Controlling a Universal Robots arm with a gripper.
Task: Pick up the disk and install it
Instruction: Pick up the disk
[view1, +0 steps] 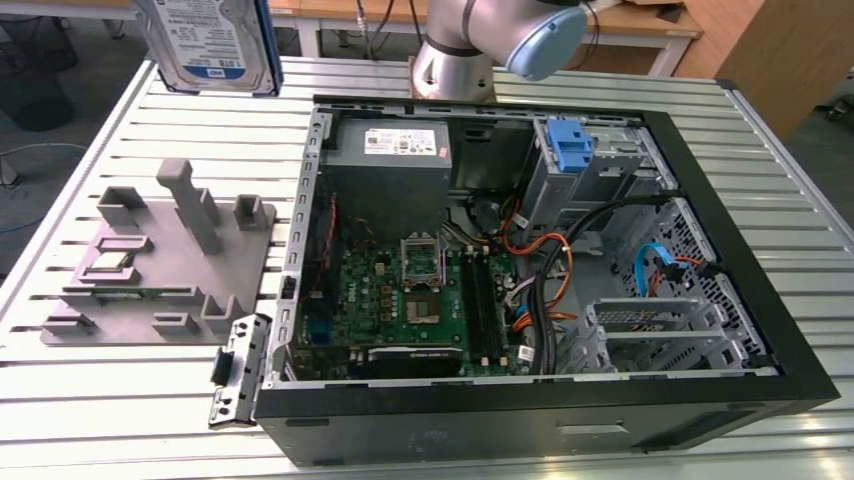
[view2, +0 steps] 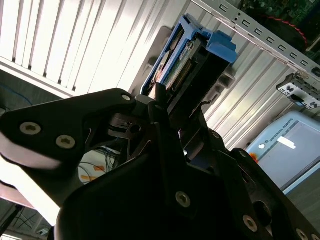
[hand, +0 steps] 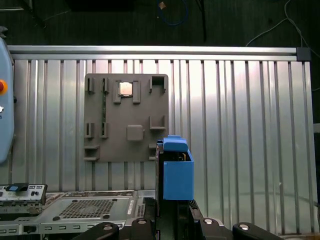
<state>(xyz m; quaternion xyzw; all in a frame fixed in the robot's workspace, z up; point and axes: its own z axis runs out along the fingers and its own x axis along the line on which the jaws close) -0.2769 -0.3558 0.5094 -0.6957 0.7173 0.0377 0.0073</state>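
A: Hand (view2: 159, 100) status?
B: Clamped on disk (view1: 214, 45), long axis running straight out from hand.
A: Where's disk vs PC case (view1: 534, 410)?
B: High over worktop (view1: 120, 400), at exterior view's left of case, well apart from it.

Bright, even light (glare on table (view2: 45, 35))

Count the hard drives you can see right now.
1: the disk, held in the jaws above the table, toward the exterior view's left. Others could be hidden inside the computer case's drive bays.
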